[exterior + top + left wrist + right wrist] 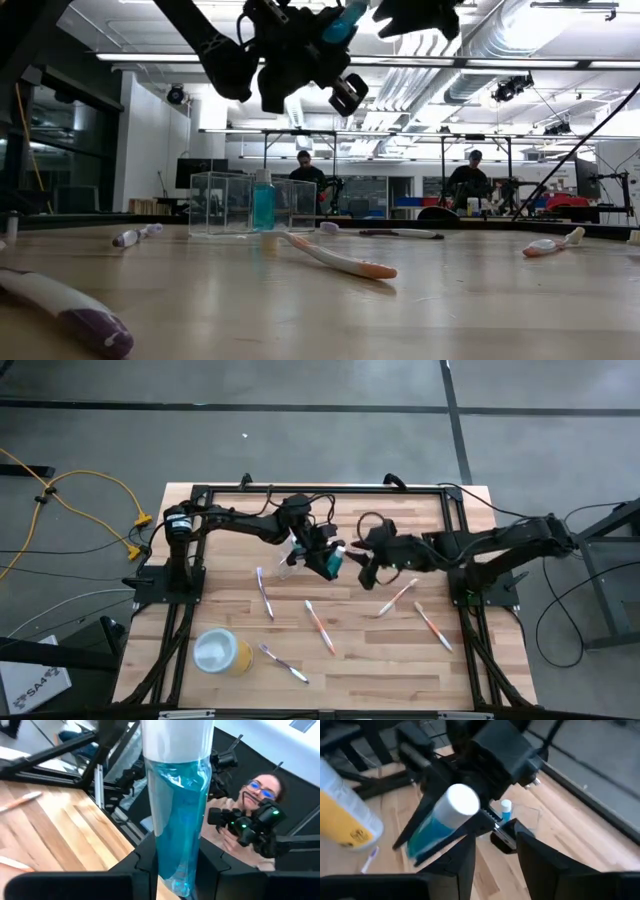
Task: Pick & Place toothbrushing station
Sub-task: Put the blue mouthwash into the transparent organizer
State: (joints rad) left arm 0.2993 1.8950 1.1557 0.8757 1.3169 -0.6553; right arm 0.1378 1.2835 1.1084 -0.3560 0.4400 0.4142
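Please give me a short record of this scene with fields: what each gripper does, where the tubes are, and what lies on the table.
left gripper: raised above the table middle, jaws shut on a blue tube, white cap pointing away
right gripper: close beside it, facing the tube's cap, jaws open, empty
second blue tube: standing in the clear cup
toothbrushes: several lying scattered on the wooden table
yellow cup: near the front left

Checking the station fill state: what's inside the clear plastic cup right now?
A small blue tube stands upright in the clear plastic cup; no toothbrushes show in it. The cup's far side is hidden in the high view by the left end effector, which grips the second blue tube.
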